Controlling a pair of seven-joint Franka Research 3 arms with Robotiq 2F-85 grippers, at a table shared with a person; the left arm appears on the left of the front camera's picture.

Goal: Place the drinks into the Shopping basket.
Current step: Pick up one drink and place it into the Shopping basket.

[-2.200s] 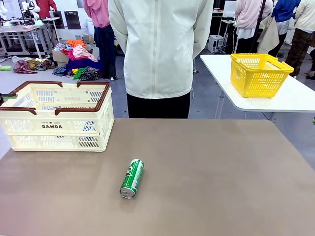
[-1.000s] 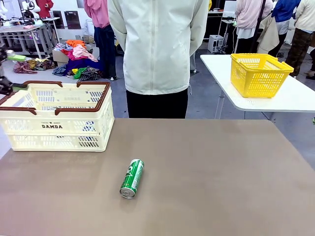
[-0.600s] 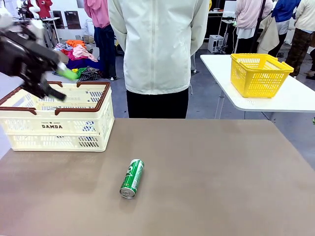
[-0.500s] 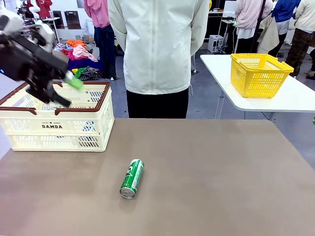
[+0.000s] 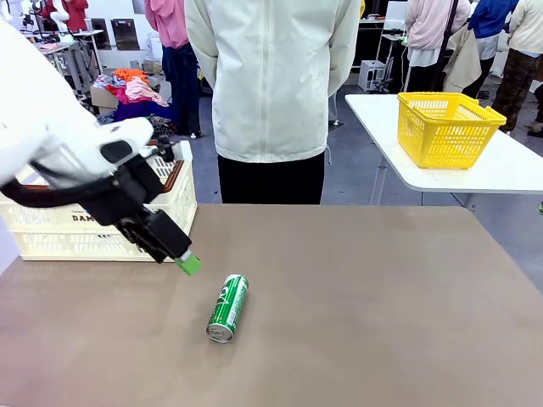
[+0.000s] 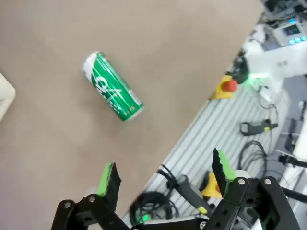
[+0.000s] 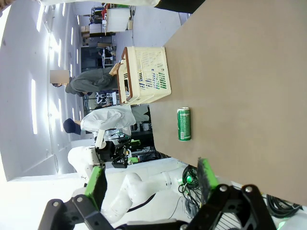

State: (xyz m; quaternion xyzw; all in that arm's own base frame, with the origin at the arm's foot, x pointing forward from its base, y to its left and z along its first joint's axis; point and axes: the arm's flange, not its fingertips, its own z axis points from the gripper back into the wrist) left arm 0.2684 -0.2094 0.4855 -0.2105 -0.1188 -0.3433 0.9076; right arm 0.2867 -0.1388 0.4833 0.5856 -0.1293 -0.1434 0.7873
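Left gripper (image 5: 174,254) has swung in from over the Shopping basket (image 5: 180,197) to just left of the green can (image 5: 227,307); fingers wide apart, empty; can lies flat mid-table; pickup looks imminent; right gripper (image 7: 151,184) spread wide, empty.

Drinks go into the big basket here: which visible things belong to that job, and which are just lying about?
Job: green can lying on the table; cream basket; left gripper, open, near the can.
Lying about: yellow basket on the side table; clothes pile on the floor.

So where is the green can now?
In the front view the green can lies on its side on the table, left of centre, near the left gripper.
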